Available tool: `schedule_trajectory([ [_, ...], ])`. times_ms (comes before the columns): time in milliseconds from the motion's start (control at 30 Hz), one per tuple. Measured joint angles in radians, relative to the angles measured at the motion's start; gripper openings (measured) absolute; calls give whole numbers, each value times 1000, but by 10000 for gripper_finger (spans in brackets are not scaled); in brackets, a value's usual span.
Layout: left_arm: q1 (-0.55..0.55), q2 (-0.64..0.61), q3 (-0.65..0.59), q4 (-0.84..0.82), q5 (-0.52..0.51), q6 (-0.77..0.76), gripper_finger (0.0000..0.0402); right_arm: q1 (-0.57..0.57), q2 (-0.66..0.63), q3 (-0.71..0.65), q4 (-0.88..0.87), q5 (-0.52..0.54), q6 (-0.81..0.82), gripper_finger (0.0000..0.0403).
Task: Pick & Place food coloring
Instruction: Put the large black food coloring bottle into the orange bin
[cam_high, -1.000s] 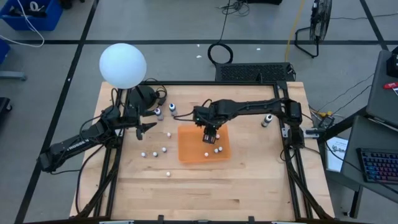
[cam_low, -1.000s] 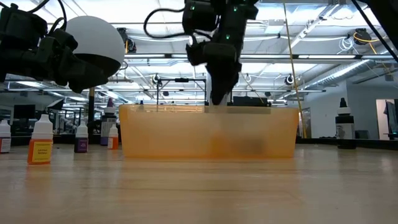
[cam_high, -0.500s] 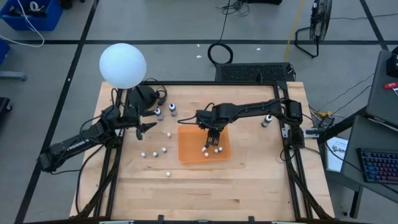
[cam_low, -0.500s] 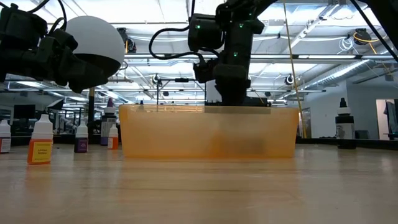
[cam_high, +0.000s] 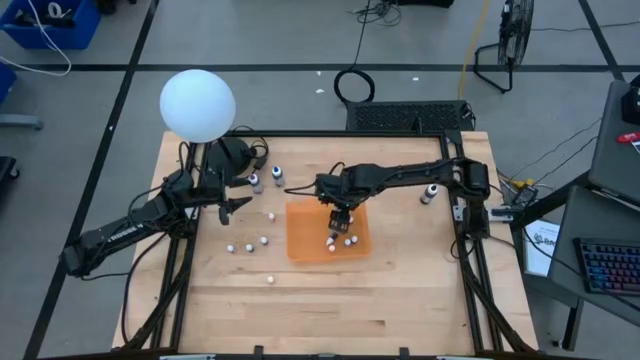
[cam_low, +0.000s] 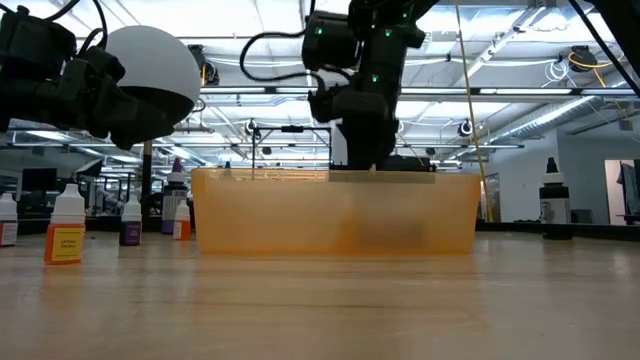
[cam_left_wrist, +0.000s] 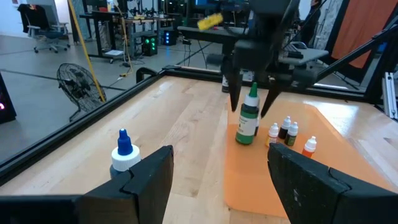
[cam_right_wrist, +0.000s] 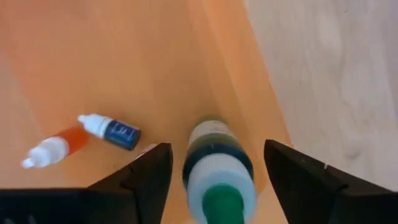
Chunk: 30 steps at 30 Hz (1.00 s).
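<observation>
A green food coloring bottle (cam_right_wrist: 217, 168) with a white top stands upright on the floor of the orange tray (cam_high: 305, 235). My right gripper (cam_high: 338, 215) points down over it, open, with one finger (cam_right_wrist: 146, 177) on each side and a gap to the bottle on both. Several small bottles (cam_left_wrist: 285, 129) are in the tray beside it. My left gripper (cam_left_wrist: 217, 186) waits open at the table's far left, above the wood. A blue-capped bottle (cam_left_wrist: 124, 152) stands on the table.
A big white globe (cam_high: 197, 105) stands at the far left corner. Loose bottles stand on the wood left of the tray (cam_high: 255, 182) and at the right (cam_high: 430, 192), and small ones (cam_high: 250, 245) are scattered toward the near left. The tray's walls (cam_low: 335, 210) rise around the gripper.
My right gripper has sunk a little toward the tray floor and come more upright. My left arm has kept still.
</observation>
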Motion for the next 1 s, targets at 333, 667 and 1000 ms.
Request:
schedule_trajectory([
  [333,0,0,0,0,0,0,257,-1,-215,34,-342,67,154,225],
  [667,0,0,0,0,0,0,257,-120,-475,7,-680,186,440,216],
  [1000,0,0,0,0,0,0,257,-313,-667,-304,-683,153,451,216],
])
